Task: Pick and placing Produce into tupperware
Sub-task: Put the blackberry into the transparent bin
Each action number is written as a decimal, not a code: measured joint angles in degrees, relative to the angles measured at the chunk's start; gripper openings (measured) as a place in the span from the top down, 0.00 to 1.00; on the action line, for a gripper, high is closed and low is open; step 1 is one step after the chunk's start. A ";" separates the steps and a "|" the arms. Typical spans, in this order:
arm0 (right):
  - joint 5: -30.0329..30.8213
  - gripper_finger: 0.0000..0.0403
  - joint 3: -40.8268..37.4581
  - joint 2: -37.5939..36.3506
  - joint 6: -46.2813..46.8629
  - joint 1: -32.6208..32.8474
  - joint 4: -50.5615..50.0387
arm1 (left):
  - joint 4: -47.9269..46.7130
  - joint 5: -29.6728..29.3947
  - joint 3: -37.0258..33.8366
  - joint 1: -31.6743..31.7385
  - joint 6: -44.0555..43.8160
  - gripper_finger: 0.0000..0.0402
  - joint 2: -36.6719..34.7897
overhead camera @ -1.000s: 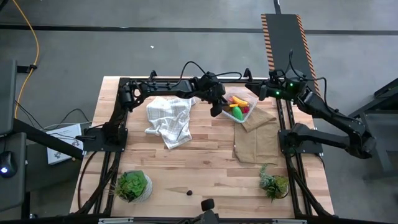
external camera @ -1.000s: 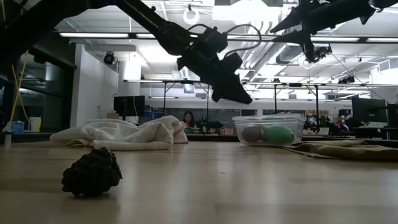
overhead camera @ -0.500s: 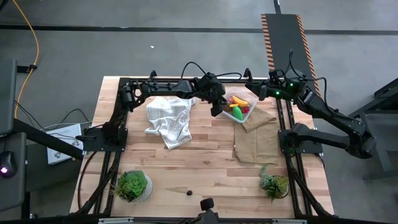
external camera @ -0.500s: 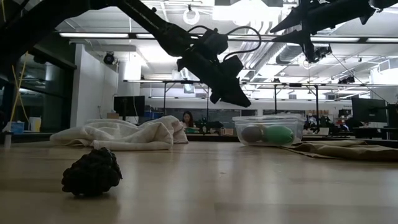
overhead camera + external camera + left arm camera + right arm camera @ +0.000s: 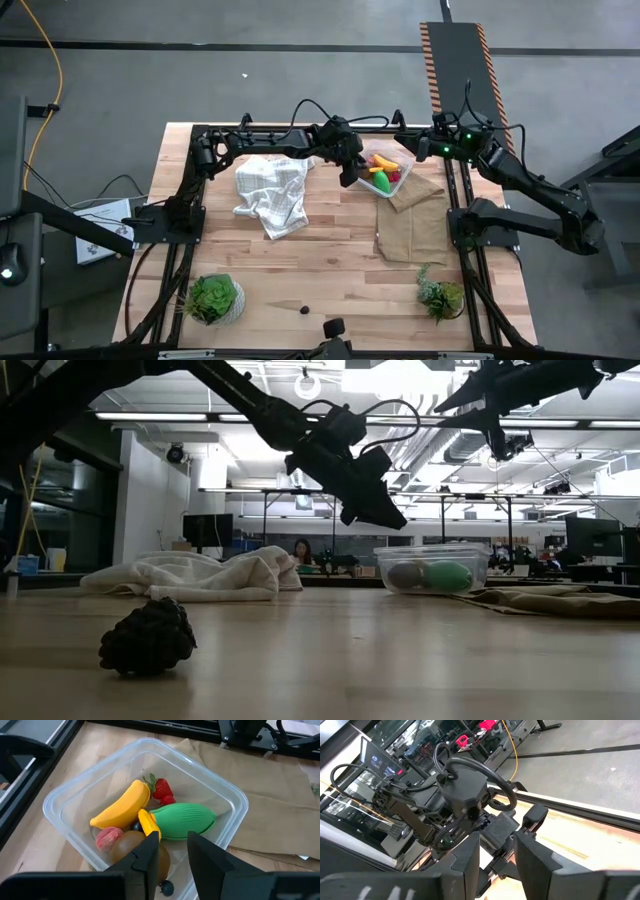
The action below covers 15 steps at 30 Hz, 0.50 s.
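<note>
- Resting at the table's far side, the clear tupperware is seen partly on a brown cloth.
- Held inside it are a yellow banana, a ribbed green oval, a strawberry, a brown kiwi-like ball and a pink piece.
- The banana and the green oval are laid lengthwise on their sides.
- The left gripper is poised over the container, fingers slightly apart, holding nothing.
- The right gripper is raised at the far right edge, fingers parted.
</note>
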 joint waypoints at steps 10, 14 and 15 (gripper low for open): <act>-0.69 0.73 -0.02 -0.18 -0.74 0.09 -0.02 | -6.71 15.64 -0.03 3.14 -3.71 0.86 -6.68; -2.58 0.73 -0.04 -0.81 -1.07 0.13 -0.21 | -17.05 16.63 0.02 4.29 1.34 0.89 -11.40; -4.14 0.73 -0.04 -0.83 -1.02 0.13 -0.14 | -19.68 17.22 0.02 4.13 2.36 0.90 -12.34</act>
